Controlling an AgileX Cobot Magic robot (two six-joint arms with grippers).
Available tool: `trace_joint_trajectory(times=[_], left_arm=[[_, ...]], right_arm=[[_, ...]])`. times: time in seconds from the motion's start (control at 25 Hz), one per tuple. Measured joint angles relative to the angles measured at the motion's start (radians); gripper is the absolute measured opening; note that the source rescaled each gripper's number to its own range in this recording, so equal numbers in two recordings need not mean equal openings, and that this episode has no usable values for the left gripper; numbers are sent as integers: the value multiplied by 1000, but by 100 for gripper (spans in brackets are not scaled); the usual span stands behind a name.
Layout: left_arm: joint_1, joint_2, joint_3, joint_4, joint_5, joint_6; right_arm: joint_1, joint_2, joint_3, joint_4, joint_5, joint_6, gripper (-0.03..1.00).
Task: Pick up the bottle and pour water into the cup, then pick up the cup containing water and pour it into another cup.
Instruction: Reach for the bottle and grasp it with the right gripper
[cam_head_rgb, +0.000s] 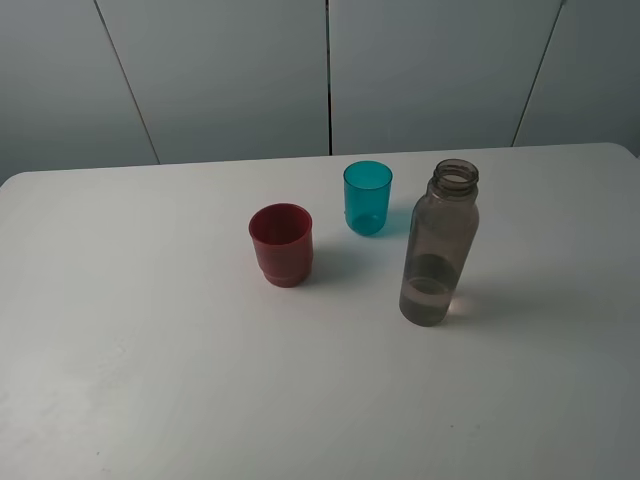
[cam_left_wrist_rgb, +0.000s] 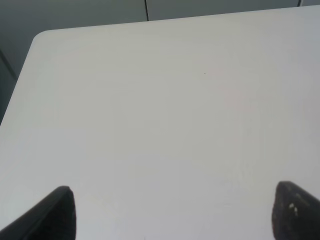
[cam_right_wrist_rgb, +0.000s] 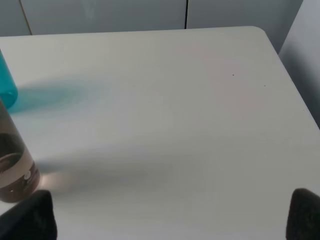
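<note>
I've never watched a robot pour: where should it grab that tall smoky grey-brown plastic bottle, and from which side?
Around the straight mid-body of the tall smoky grey-brown plastic bottle, probably from its right: it stands upright and uncapped, the translucent teal cup and opaque red cup stand to its left, and the open right gripper is on that side.

bottle (cam_head_rgb: 440, 245): 1 | teal cup (cam_head_rgb: 368, 198): 1 | red cup (cam_head_rgb: 281, 244): 1 | table (cam_head_rgb: 150, 350): 1

Left hand (cam_left_wrist_rgb: 175, 214) spread very wide, empty; only its 2 dark fingertips (cam_left_wrist_rgb: 56, 215) show, far apart. Right hand (cam_right_wrist_rgb: 167, 216) same: 2 dark blunt fingertips (cam_right_wrist_rgb: 304, 214) spread wide, gripping nothing. Both hands pitched down and forward, nothing touching either.
</note>
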Motion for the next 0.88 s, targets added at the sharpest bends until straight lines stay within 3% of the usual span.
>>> trace_joint_trajectory(times=[0.88], left_arm=[[0, 0, 0, 0, 0, 0]], right_arm=[[0, 0, 0, 0, 0, 0, 100]])
